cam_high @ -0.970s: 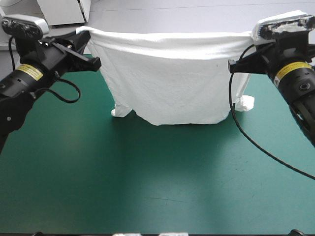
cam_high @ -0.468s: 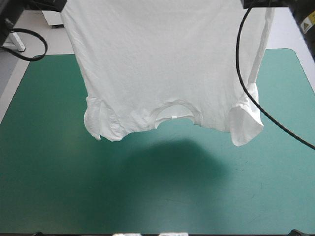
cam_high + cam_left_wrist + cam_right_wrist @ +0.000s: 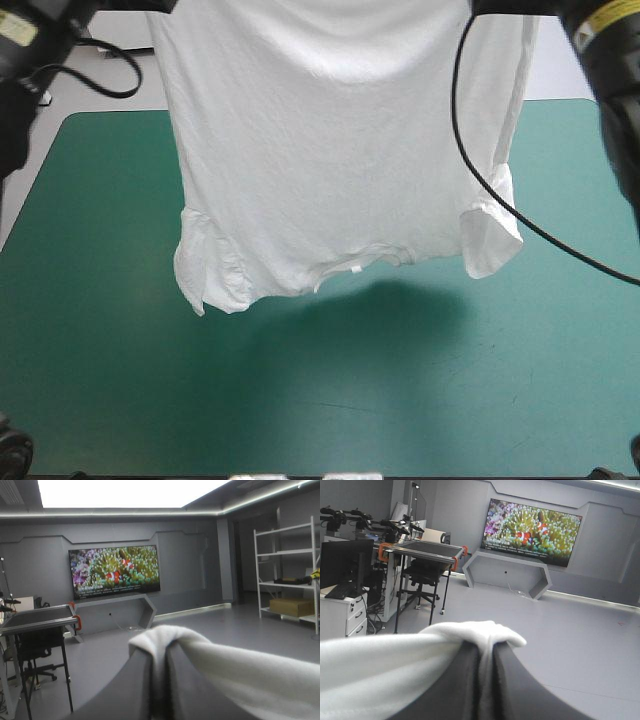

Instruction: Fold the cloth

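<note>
Now, T-shirt (image 3: 330, 150): hangs as one open white sheet over the far half of the teal-green tabletop (image 3: 120, 400), held by its hem above the high view's reach. The collar (image 3: 355, 262) is lowest, with the left sleeve (image 3: 205, 275) and right sleeve (image 3: 490, 235) dangling at the sides.
Clearance: the shadow (image 3: 380, 320) lying near of the collar suggests the cloth is off the cover entirely.
Left end effector (image 3: 160, 647): black fingers all but closed, a bunched white corner pinched between them; raised high and looking level into the room.
Right end effector (image 3: 487, 647): likewise nipped onto the other hem corner, the cloth trailing off toward its partner.
Change: earlier both arms were low and the shirt's lower part rested crumpled on the far tabletop. Since then they have risen and the whole garment has come off the cover. Just before, the collar gaped as an open ring; now it hangs lower and flatter.
Meaning: the lift that shakes the shirt open looks done; no fold has been made yet.
Next, as a judgement: lower it collar end first and draw it out flat.
Risk: both sleeves curl inward and could land tucked under the body.
</note>
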